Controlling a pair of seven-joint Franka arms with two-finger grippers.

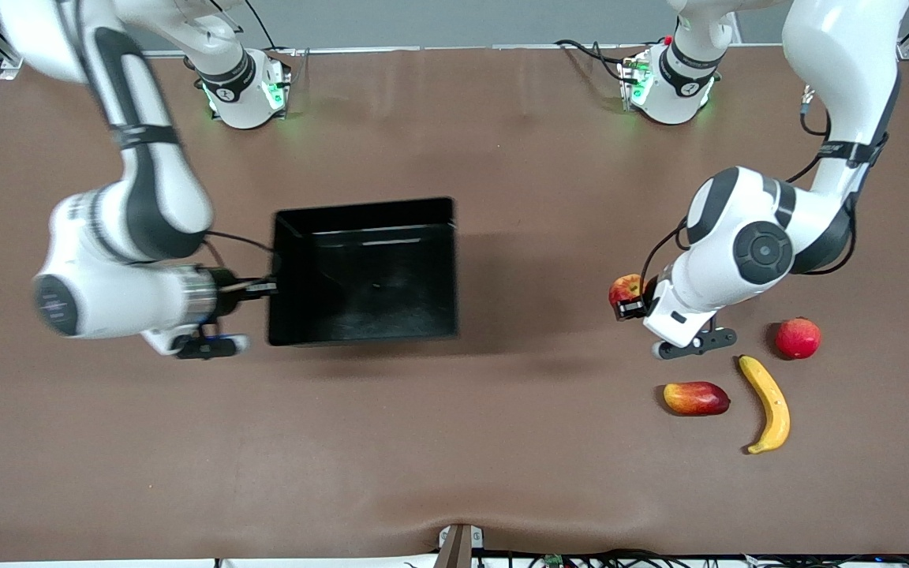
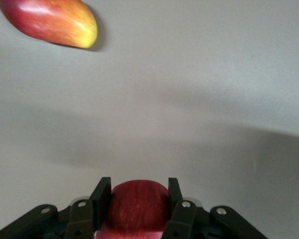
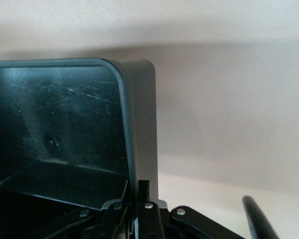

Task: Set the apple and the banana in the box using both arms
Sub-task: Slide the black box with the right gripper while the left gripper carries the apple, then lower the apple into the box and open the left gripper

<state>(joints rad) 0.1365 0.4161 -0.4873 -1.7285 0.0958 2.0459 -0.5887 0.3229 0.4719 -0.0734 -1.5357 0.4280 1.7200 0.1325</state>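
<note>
our left claw (image 2: 139,191) is clamped on the apple (image 2: 137,206), held up over the surface (image 1: 502,442) near the mango-like fruit (image 1: 696,397), the banana (image 1: 768,404) and the round red fruit (image 1: 798,338) at the left arm's end. our right claw (image 3: 138,196) has its fingers pinched together on the wall of the black box (image 1: 364,272), which is held up off the surface.

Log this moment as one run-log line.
left gripper: shut on apple, lifted | right gripper: shut on box wall | banana: on table
</note>
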